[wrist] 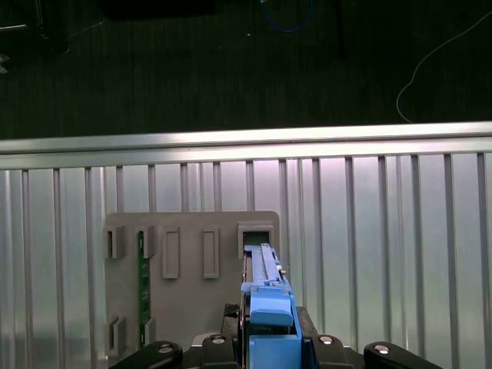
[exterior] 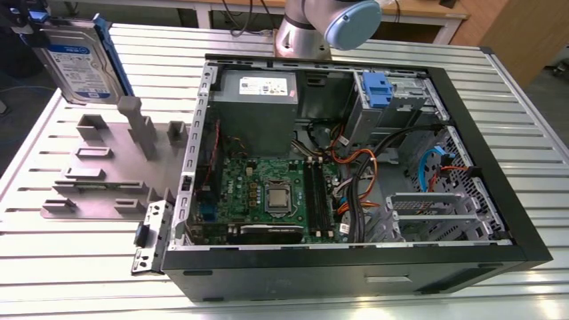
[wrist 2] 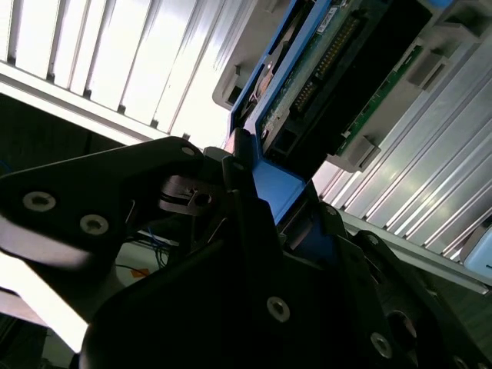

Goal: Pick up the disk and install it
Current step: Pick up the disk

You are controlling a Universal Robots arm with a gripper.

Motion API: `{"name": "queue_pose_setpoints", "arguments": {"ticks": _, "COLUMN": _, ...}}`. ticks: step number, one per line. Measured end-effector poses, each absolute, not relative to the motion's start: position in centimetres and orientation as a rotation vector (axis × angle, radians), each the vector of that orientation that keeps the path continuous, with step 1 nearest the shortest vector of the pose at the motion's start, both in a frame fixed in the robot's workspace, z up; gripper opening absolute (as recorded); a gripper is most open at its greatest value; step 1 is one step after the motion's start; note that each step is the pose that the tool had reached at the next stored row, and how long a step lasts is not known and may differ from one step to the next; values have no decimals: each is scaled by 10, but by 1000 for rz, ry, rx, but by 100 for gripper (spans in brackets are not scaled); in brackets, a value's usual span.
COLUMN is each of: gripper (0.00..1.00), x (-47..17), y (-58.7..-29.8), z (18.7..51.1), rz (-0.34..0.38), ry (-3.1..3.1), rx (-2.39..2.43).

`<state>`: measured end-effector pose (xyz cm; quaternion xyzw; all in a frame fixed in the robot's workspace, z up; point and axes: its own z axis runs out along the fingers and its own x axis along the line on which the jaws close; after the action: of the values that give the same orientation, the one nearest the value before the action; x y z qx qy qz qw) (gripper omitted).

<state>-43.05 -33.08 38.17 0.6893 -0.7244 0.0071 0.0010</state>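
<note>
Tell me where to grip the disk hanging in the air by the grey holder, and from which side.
Take the blue carrier rail at the disk's upper end, coming straight down from above and closing across its thin edge. It hangs in the air, held by that end. The pincer is shut there now.

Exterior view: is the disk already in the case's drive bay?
No, the disk is outside the case, toward the exterior view's left, by the grey holder block.
</note>
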Motion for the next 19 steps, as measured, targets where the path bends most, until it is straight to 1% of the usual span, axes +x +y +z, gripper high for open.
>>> {"name": "queue_pose_setpoints", "arguments": {"ticks": 19, "gripper": 36, "x": -430, "y": -331, "z": 383, "rz": 8, "ry": -2281, "rx": 2170}}
